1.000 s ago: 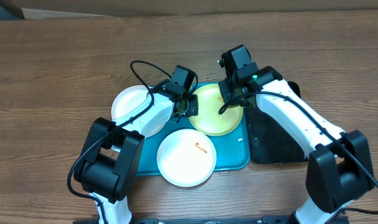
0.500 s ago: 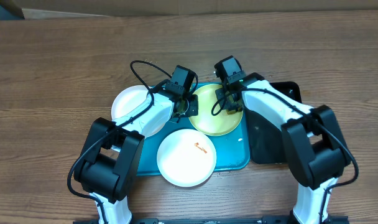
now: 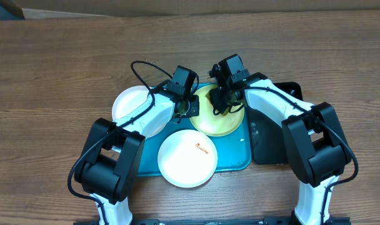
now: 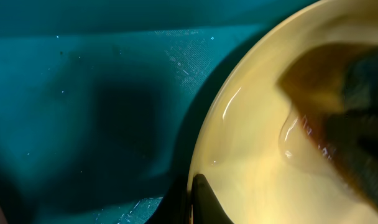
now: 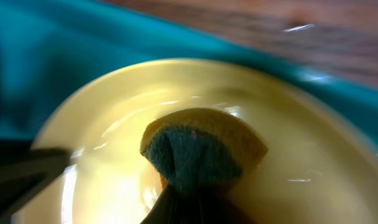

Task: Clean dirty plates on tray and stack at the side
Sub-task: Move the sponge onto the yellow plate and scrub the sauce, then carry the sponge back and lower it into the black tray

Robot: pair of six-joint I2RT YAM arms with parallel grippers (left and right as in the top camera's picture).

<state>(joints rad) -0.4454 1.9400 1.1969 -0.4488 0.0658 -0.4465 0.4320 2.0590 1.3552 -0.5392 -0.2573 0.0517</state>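
- a turquoise tray [image 3: 235, 157] is seen lying on the wooden table [image 3: 59, 69], with a narrower black tray [image 3: 274, 147] just beside its right edge.
- the yellow-green plate [image 3: 222, 123] is found lying flat in the far right part of the turquoise tray.
- a front white plate [image 3: 182, 165] is placed at the tray's near edge and overhangs it toward the table; an orange-red smear [image 3: 203, 148] is seen on its right part.
- a left white plate [image 3: 127, 103] is seen at the tray's far left corner, partly over the table and partly covered by the left arm.
- the right end effector [image 3: 220, 103] is lowered over the far left part of the yellow-green plate.
- it is closed on a sponge [image 5: 204, 146], yellow with a blue-green face, which is pinched into a fold; in the right wrist view the sponge is seen set against the plate's inner surface.
- the left end effector [image 3: 189, 107] is held at the left rim of the same plate, near the right one.
- in the left wrist view only one dark fingertip [image 4: 204, 202] is seen against that rim, but this end effector is closed.
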